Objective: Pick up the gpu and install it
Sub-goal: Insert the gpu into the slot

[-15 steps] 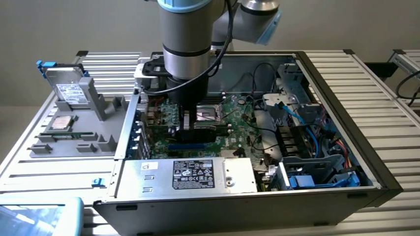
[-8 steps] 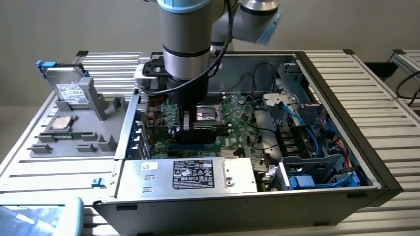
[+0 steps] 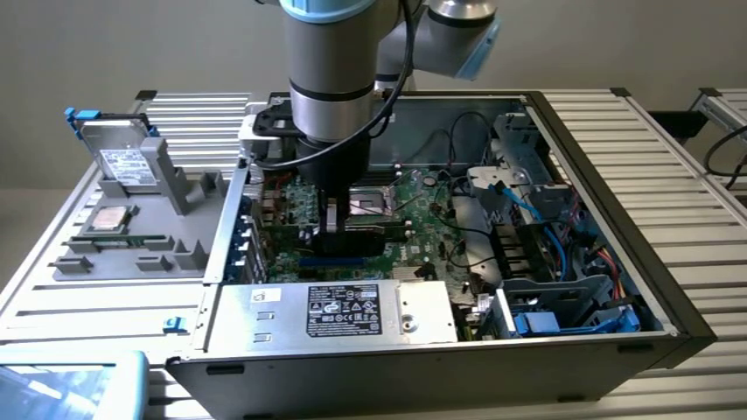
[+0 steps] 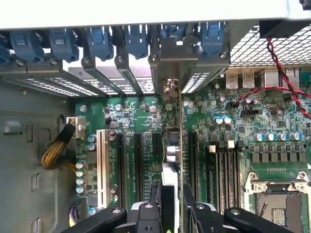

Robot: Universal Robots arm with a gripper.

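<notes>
We see the gripper [image 4: 174, 205] with its fingers pinching the gpu [image 4: 172, 150], which stands upright on edge over the motherboard [image 4: 131, 121] slots.

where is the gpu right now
The gpu stands on edge in the hand, over the black expansion slots of the motherboard, toward the exterior view's left of the computer case, its metal bracket by the blue clips.

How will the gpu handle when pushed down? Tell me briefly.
Likely stiff: the gpu stands straight on edge in the gripper. Probably light, being so thin. Apt to tip sideways, with only a narrow edge toward the motherboard.
</notes>
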